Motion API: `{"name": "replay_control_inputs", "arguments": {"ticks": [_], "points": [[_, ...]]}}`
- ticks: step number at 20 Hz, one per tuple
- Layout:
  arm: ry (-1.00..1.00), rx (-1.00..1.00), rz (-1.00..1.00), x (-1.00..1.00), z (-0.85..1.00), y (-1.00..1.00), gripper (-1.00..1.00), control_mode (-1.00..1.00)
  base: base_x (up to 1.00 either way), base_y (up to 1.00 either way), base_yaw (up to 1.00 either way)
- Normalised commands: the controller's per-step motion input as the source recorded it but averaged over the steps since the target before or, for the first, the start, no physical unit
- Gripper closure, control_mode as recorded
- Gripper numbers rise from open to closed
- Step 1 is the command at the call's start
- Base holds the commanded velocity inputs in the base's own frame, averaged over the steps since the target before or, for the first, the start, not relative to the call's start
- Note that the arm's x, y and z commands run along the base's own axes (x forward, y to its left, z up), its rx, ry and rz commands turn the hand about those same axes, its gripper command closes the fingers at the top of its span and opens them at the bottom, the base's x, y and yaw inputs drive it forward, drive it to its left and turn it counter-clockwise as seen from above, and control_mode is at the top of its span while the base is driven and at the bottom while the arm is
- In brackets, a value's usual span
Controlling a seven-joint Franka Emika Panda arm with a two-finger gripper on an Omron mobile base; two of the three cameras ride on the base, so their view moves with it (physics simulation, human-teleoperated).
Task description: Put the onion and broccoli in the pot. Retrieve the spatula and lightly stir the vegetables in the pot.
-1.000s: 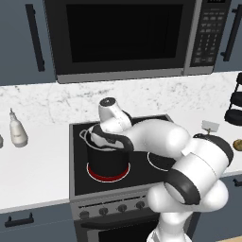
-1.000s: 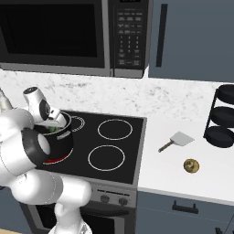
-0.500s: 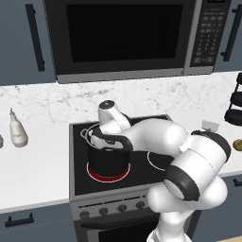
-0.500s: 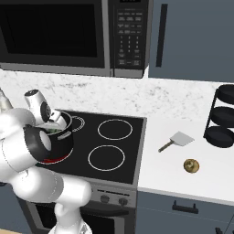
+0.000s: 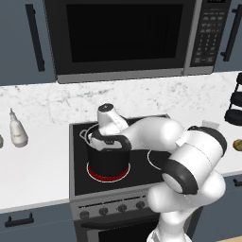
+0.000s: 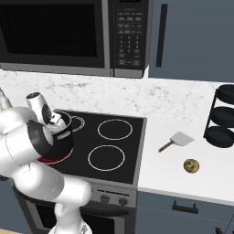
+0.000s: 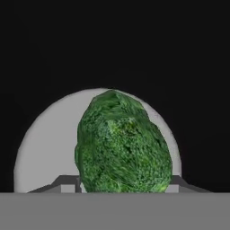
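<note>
A: Where is the broccoli?
B: Grasped in the pincer, inside the pot.
A: Best practice?
B: Release low over the pot floor, then lift straight out.

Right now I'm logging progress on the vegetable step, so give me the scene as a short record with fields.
pot: black stockpot on the front left burner, which glows red
broccoli: green clump between the finger tips in the hand view, above the pot's pale floor
gripper: reaching down into the pot; finger tips on either side of the broccoli, jaws closed on it
onion: tan bulb on the counter right of the stove
spatula: lying on the same counter, behind the onion
stirring: not started
</note>
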Motion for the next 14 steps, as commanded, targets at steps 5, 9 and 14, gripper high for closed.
{"name": "replay_control_inputs", "arguments": {"ticks": [5,9,14], "points": [[0.0,0.0,0.0,-0.08,-0.14,0.16,-1.0,-1.0,0.0,0.0,0.0],[0.0,0.0,0.0,-0.14,0.0,0.0,-1.0,-1.0,0.0,0.0,0.0],[-0.02,0.0,0.0,-0.18,0.0,0.0,-1.0,-1.0,0.0,0.0,0.0]]}}
